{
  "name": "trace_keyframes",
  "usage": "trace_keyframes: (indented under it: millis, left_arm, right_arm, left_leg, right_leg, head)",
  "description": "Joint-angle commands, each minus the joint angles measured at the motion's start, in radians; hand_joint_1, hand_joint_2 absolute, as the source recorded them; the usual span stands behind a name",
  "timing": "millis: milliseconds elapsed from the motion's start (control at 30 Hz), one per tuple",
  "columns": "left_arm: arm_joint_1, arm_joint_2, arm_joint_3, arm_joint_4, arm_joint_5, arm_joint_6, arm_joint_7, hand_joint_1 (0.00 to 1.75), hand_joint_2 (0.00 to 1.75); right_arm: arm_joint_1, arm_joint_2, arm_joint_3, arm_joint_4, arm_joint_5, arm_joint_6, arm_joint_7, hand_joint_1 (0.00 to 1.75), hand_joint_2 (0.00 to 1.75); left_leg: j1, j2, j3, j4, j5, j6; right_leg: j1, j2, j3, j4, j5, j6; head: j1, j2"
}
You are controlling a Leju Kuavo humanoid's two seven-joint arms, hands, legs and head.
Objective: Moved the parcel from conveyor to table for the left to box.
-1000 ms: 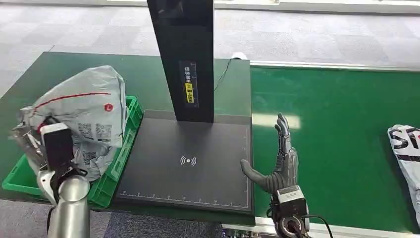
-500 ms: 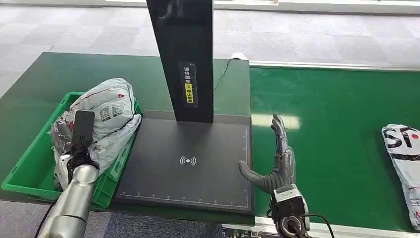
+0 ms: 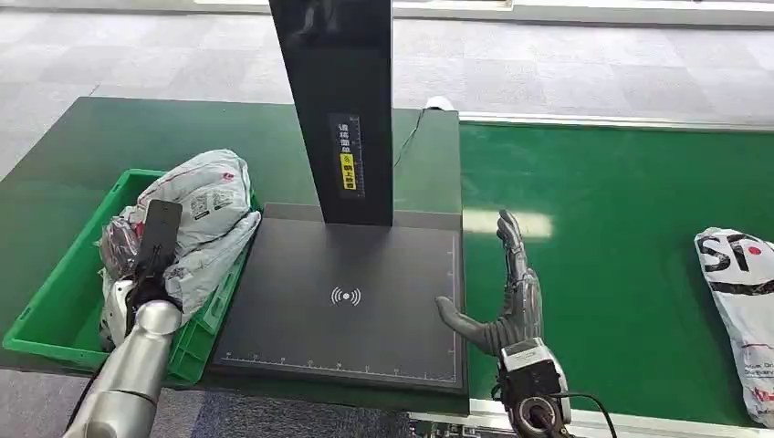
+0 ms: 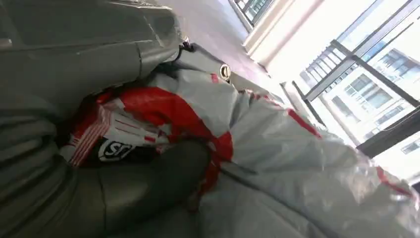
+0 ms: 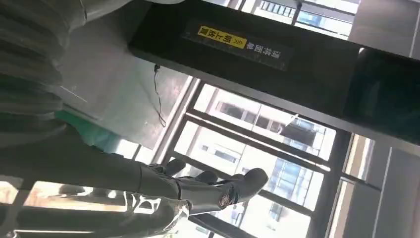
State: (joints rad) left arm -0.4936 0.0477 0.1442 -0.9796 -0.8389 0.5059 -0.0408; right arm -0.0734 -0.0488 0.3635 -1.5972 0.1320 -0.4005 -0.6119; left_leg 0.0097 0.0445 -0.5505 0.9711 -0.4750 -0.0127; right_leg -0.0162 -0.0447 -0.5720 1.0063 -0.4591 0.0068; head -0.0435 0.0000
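left hand (image 3: 137, 290): down in the green plastic crate (image 3: 55, 301) at the left end of the dark green surface (image 3: 109, 137), pressed against the crumpled grey poly-bag parcel with red stripe (image 3: 205, 205); wrist view has thumb and dark fingers (image 4: 163, 163) lying on the bag film; clamped or just resting, cannot tell
grey parcel: inside the crate, heaped on other bagged parcels, leaning over the crate wall nearest the black scanner pad (image 3: 347, 301)
right hand (image 3: 507, 306): held upright at the pad's right edge, beside the green conveyor belt (image 3: 621, 237); fingers (image 5: 218, 191) spread apart, nothing in them
scanner pad: bare, black upright post (image 3: 338, 100) standing at its back
next parcel: white poly-bag parcel with black and red lettering (image 3: 739, 301) lying on the belt at far right, well apart from the right hand
progress: judged, grey parcel boxed or all but; release by left hand not confirmed
left to do: judged, right hand takes the white parcel off the belt and sets it on the pad; left hand frees itself and boxes it
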Motion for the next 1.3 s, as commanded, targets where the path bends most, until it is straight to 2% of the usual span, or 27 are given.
trace_keyframes:
  millis: [33, 100, 133, 333, 367, 433, 700, 733, 767, 933, 967, 1000, 1033, 1067, 1100, 1133, 1300]
  left_arm:
    - [0.122, -0.208, 0.303, -0.257, 0.077, 0.192, -0.532, 0.00, 1.75]
    - [0.141, -0.242, 0.317, -0.329, 0.146, 0.192, -0.632, 0.00, 1.75]
    - [0.141, -0.242, 0.317, -0.329, 0.146, 0.192, -0.632, 0.00, 1.75]
    - [0.141, -0.242, 0.317, -0.329, 0.146, 0.192, -0.632, 0.00, 1.75]
    - [0.161, -0.244, 0.262, -0.449, 0.237, 0.192, -0.657, 0.00, 1.75]
    - [0.187, -0.261, 0.221, -0.545, 0.254, 0.192, -0.657, 0.00, 1.75]
    - [0.214, -0.268, 0.126, -0.569, 0.286, 0.192, -0.657, 0.00, 1.75]
    - [0.217, -0.258, 0.100, -0.552, 0.312, 0.192, -0.657, 0.00, 1.75]
    - [0.224, -0.221, 0.036, -0.535, 0.371, 0.192, -0.657, 0.00, 1.75]
    - [0.237, -0.183, -0.037, -0.545, 0.453, 0.192, -0.657, 0.00, 1.75]
    - [0.257, -0.143, -0.123, -0.570, 0.553, 0.191, -0.657, 0.00, 1.75]
    - [0.270, -0.111, -0.188, -0.590, 0.665, 0.103, -0.657, 0.00, 1.75]
    - [0.280, -0.112, -0.209, -0.597, 0.687, 0.088, -0.657, 0.00, 1.75]
    - [0.297, -0.088, -0.266, -0.622, 0.777, -0.050, -0.633, 0.00, 1.75]
    - [0.305, -0.100, -0.274, -0.628, 0.775, -0.046, -0.633, 0.00, 1.75]
    - [0.323, -0.080, -0.324, -0.654, 0.817, -0.149, -0.619, 0.00, 1.75]
    - [0.402, -0.069, -0.454, -0.751, 0.861, -0.396, -0.657, 0.00, 1.75]
  right_arm:
    - [-0.034, 0.009, 0.014, 0.061, -0.007, -0.008, -0.012, 0.00, 1.75]
    - [-0.038, 0.007, 0.023, 0.071, -0.014, -0.017, -0.019, 0.00, 1.75]
    - [-0.038, 0.007, 0.023, 0.071, -0.014, -0.017, -0.019, 0.00, 1.75]
    - [-0.038, 0.007, 0.023, 0.071, -0.014, -0.017, -0.019, 0.00, 1.75]
    - [-0.044, 0.001, 0.027, 0.077, -0.023, -0.024, -0.025, 0.00, 1.75]
    - [-0.049, 0.000, 0.028, 0.085, -0.030, -0.032, -0.034, 0.00, 1.75]
    - [-0.042, -0.010, 0.027, 0.074, -0.035, -0.046, -0.038, 0.00, 1.75]
    - [-0.044, -0.016, 0.027, 0.072, -0.039, -0.046, -0.041, 0.00, 1.75]
    - [-0.046, -0.023, 0.028, 0.072, -0.045, -0.048, -0.041, 0.00, 1.75]
    - [-0.036, -0.021, 0.020, 0.062, -0.051, -0.044, -0.042, 0.00, 1.75]
    - [-0.031, -0.020, 0.019, 0.058, -0.049, -0.040, -0.043, 0.00, 1.75]
    - [-0.033, -0.023, 0.019, 0.057, -0.050, -0.034, -0.044, 0.00, 1.75]
    - [-0.036, -0.025, 0.016, 0.056, -0.052, -0.030, -0.043, 0.00, 1.75]
    - [-0.041, -0.024, 0.011, 0.058, -0.055, -0.019, -0.043, 0.00, 1.75]
    - [-0.045, -0.024, 0.010, 0.058, -0.055, -0.017, -0.043, 0.00, 1.75]
    - [-0.053, -0.023, 0.010, 0.065, -0.056, -0.006, -0.036, 0.00, 1.75]
    - [-0.095, -0.012, 0.012, 0.130, -0.078, 0.030, -0.014, 0.00, 1.75]
  left_leg:
    - [0.001, 0.000, 0.001, -0.002, 0.000, 0.001]
    - [0.002, 0.002, 0.000, 0.000, -0.001, 0.001]
    - [0.001, 0.001, 0.000, 0.000, -0.001, 0.001]
    - [0.001, -0.002, -0.003, 0.000, 0.000, 0.000]
    - [0.001, -0.001, -0.003, 0.000, 0.000, 0.000]
    - [0.001, -0.002, -0.005, 0.002, -0.001, 0.000]
    - [0.001, -0.003, -0.003, 0.001, -0.001, 0.001]
    - [0.001, -0.004, -0.003, 0.000, -0.001, 0.001]
    - [0.001, -0.003, -0.003, 0.000, -0.001, 0.001]
    - [0.001, -0.005, -0.004, 0.000, 0.000, 0.000]
    - [0.001, -0.004, -0.003, 0.000, 0.000, 0.000]
    - [0.002, -0.004, -0.004, 0.000, 0.000, 0.001]
    - [0.001, -0.004, -0.003, 0.000, -0.001, 0.000]
    - [0.001, -0.004, -0.003, 0.000, -0.001, 0.000]
    - [0.001, -0.005, -0.003, 0.000, -0.001, 0.001]
    - [0.001, -0.003, -0.003, 0.000, -0.001, 0.001]
    - [0.001, -0.001, -0.003, 0.000, -0.001, 0.001]
  right_leg:
    - [0.001, 0.007, 0.000, -0.003, 0.002, 0.000]
    - [0.001, 0.008, 0.000, -0.003, 0.002, 0.000]
    - [0.000, 0.005, 0.000, -0.002, 0.000, 0.000]
    - [0.001, 0.004, -0.002, -0.001, 0.000, 0.000]
    - [0.001, 0.003, -0.002, -0.001, 0.000, 0.000]
    - [0.001, 0.003, -0.004, 0.000, 0.000, 0.000]
    - [0.001, 0.002, -0.002, -0.001, 0.000, 0.000]
    - [0.001, 0.003, -0.002, -0.002, 0.000, 0.000]
    - [0.001, 0.002, -0.002, -0.001, 0.000, 0.000]
    - [0.001, 0.002, -0.002, -0.002, 0.001, -0.001]
    - [0.001, 0.002, -0.002, -0.001, 0.000, 0.000]
    - [0.001, 0.003, -0.002, -0.002, 0.001, -0.001]
    - [0.001, 0.002, -0.002, -0.001, 0.000, 0.000]
    - [0.001, 0.001, -0.002, -0.001, 0.000, 0.000]
    - [0.001, 0.002, -0.002, -0.001, 0.000, 0.000]
    - [0.001, 0.002, -0.003, -0.001, 0.000, 0.000]
    - [0.001, 0.006, -0.003, -0.002, 0.001, 0.000]
  head:
    - [0.000, 0.000]
    - [0.000, 0.000]
    - [0.000, 0.000]
    - [0.000, 0.000]
    - [0.001, 0.000]
    - [0.000, 0.000]
    - [0.001, 0.000]
    - [0.000, 0.000]
    - [0.000, 0.000]
    - [0.000, 0.000]
    - [0.000, 0.000]
    - [0.000, 0.000]
    - [0.000, 0.000]
    - [0.000, 0.000]
    - [0.000, 0.000]
    - [0.000, 0.000]
    - [0.000, 0.000]
